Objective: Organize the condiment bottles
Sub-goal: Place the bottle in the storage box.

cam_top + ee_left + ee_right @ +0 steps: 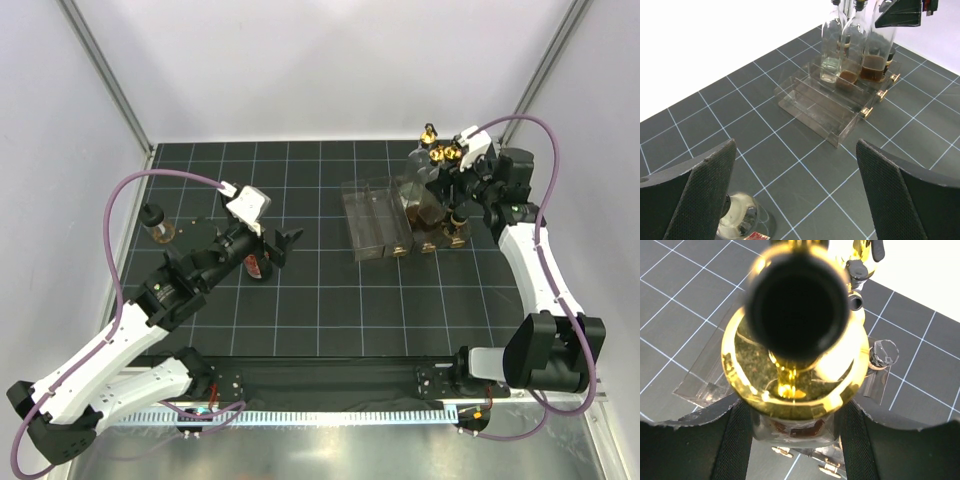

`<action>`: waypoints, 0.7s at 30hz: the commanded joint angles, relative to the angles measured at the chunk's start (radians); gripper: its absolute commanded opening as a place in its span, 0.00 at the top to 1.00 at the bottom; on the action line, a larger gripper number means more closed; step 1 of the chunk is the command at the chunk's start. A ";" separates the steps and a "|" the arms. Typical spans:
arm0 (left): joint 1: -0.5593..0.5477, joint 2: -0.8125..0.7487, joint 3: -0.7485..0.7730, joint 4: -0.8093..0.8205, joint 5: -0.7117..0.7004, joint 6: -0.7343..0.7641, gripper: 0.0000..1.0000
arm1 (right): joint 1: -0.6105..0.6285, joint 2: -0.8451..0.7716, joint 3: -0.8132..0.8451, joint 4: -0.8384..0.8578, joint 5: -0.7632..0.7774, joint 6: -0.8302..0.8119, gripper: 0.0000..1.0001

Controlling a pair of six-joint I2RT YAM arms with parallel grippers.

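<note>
Three tall clear bottles with gold pourer tops (pixel 852 50) stand in the right half of the clear divided rack (pixel 822 107). My right gripper (pixel 797 440) is shut on one of them, the tall bottle (pixel 797 335) with brown liquid, whose gold top and black spout fill the right wrist view. From above, this gripper (pixel 450 172) sits at the rack's (pixel 375 215) right rear. My left gripper (pixel 797 200) is open and empty above the mat. A black-capped bottle with a red label stands by its left finger (pixel 690 200). From above, this gripper (pixel 285 243) is left of the rack, beside that bottle (pixel 258 266).
A small dark-capped bottle (pixel 156 222) stands alone at the far left of the mat. Another small dark bottle (pixel 457 228) stands by the rack's right side. Gold latches (pixel 867 111) line the rack's near end. White walls and metal posts border the mat.
</note>
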 commanded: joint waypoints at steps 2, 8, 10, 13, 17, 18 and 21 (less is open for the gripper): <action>-0.001 -0.018 -0.005 0.055 0.004 0.019 0.00 | -0.006 -0.007 0.002 0.175 -0.016 0.019 0.96; -0.001 -0.016 -0.005 0.055 0.004 0.023 0.00 | -0.004 0.021 -0.022 0.241 -0.022 0.024 0.96; -0.001 -0.016 -0.007 0.055 0.002 0.023 0.00 | -0.004 0.025 -0.030 0.256 -0.025 0.025 0.96; -0.001 -0.015 -0.008 0.055 0.004 0.025 0.00 | -0.004 0.038 -0.044 0.267 -0.030 0.022 0.96; 0.000 -0.015 -0.010 0.054 0.004 0.025 0.00 | -0.004 0.061 -0.055 0.268 -0.033 0.015 0.96; -0.001 -0.012 -0.010 0.054 0.004 0.026 0.00 | -0.004 0.067 -0.058 0.268 -0.036 0.013 0.96; 0.000 -0.011 -0.010 0.055 0.004 0.026 0.00 | -0.004 0.084 -0.062 0.258 -0.042 0.007 0.96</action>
